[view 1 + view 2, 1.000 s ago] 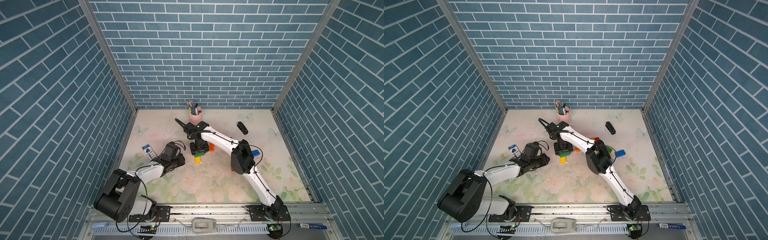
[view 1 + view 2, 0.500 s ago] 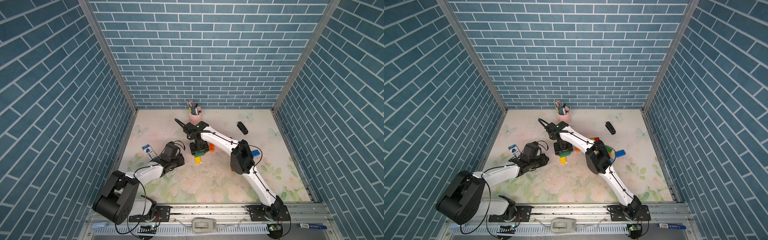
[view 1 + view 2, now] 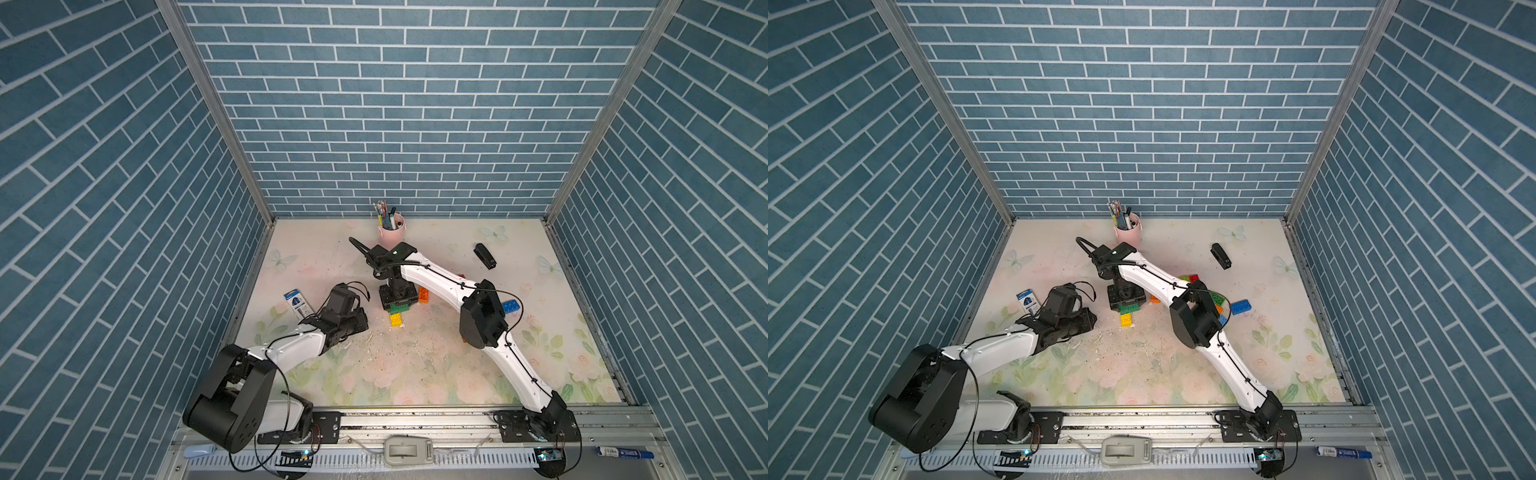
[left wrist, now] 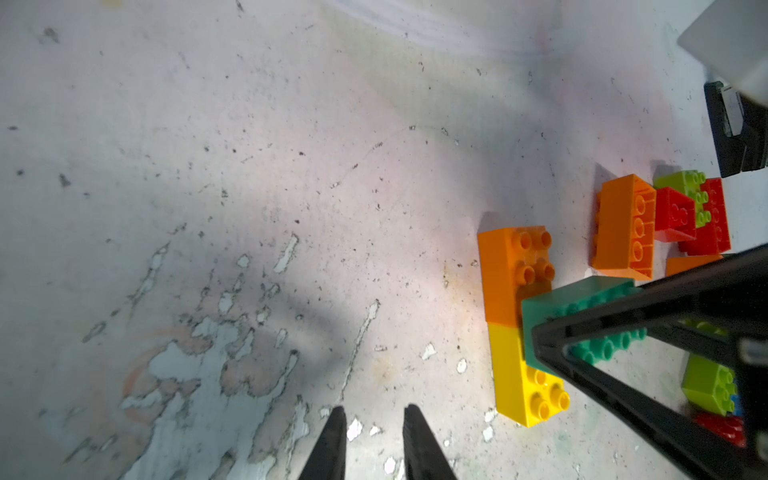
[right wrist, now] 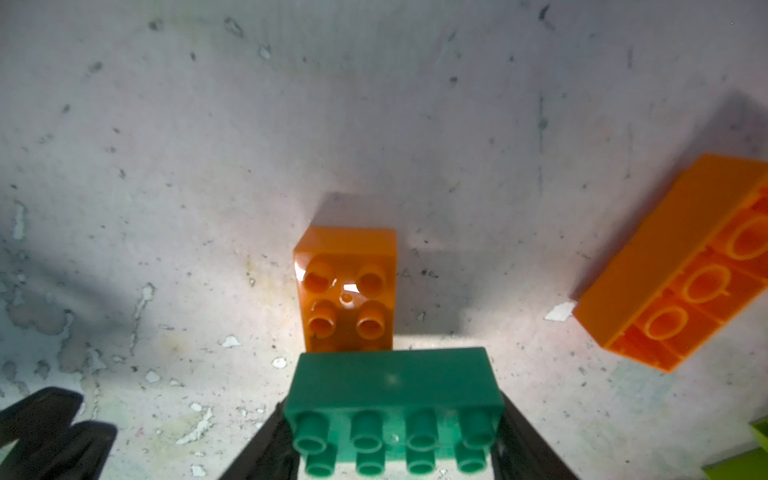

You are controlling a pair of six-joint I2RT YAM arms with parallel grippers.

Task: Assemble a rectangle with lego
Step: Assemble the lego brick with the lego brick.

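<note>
- Worn floral tabletop (image 3: 415,374) lies bare across the lower half of both top views, leaving open room toward the front rail.
- Left gripper (image 4: 374,415), fingers drawn together on nothing, enters at the lower edge of its wrist view; the build sits off to the frame's right.
- Right gripper (image 5: 397,451) pinches the green brick (image 5: 395,382) by its short ends. The brick's long axis runs across the frame, crosswise to the orange brick (image 5: 347,286) and yellow brick (image 4: 523,382) lying end to end beneath.
- Whether it is seated I cannot tell. A straight downward press looks next, with the right arm nearest.
- Loose bricks (image 4: 623,224) crowd the upper right.
- Pen cup (image 3: 391,232) and stapler (image 3: 484,256) stand beyond, well apart.
</note>
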